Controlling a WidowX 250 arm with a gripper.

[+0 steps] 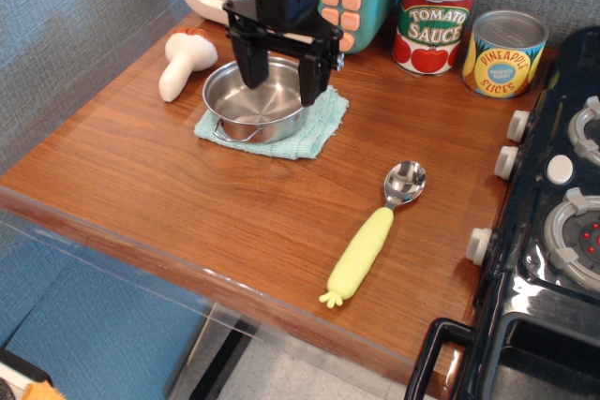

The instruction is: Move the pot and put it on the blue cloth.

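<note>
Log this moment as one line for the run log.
pot: resting on blue cloth | gripper: jaws open, above pot, not gripping | task: placement looks done

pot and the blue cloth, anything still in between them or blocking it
Nothing visible does. The pot already sits on the blue cloth, and the open gripper hangs right above it with no object between.

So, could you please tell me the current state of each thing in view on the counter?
pot: upright, empty, sitting on the cloth
blue cloth: flat under the pot
gripper: open, fingers apart above the pot
spoon: lying flat, bowl up
mushroom: lying on its side
tomato sauce can: upright
pineapple can: upright
</note>
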